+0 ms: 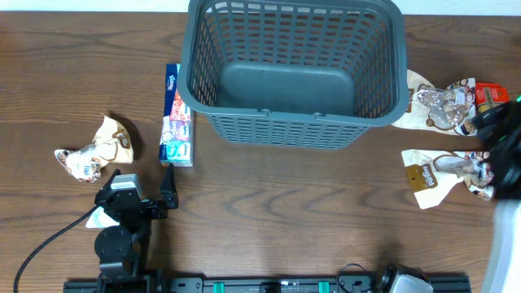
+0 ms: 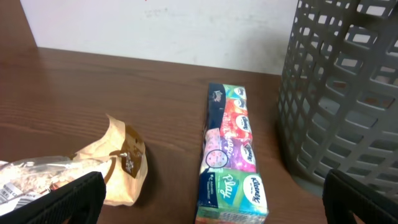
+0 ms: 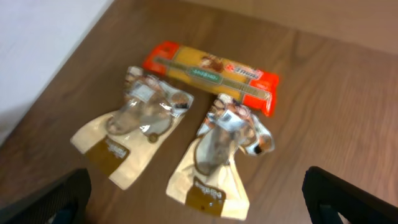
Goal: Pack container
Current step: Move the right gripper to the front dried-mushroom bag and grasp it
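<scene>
The container, a large dark grey slotted basket (image 1: 277, 130), stands empty at the back middle; its wall shows in the left wrist view (image 2: 342, 93). A colourful tissue pack (image 1: 177, 114) lies just left of it (image 2: 230, 155). A crumpled beige snack pouch (image 1: 98, 150) lies farther left (image 2: 118, 162). My left gripper (image 1: 138, 189) is open and empty in front of the tissue pack (image 2: 211, 199). My right gripper (image 1: 501, 155) is open and empty above two beige pouches (image 3: 134, 124) (image 3: 221, 155) and an orange packet (image 3: 211, 74).
In the overhead view the two right pouches (image 1: 435, 102) (image 1: 444, 171) lie right of the basket, with the orange packet (image 1: 491, 94) at the far right edge. A black cable (image 1: 49, 240) runs from the left arm to the front left. A rail (image 1: 269, 285) lines the front edge.
</scene>
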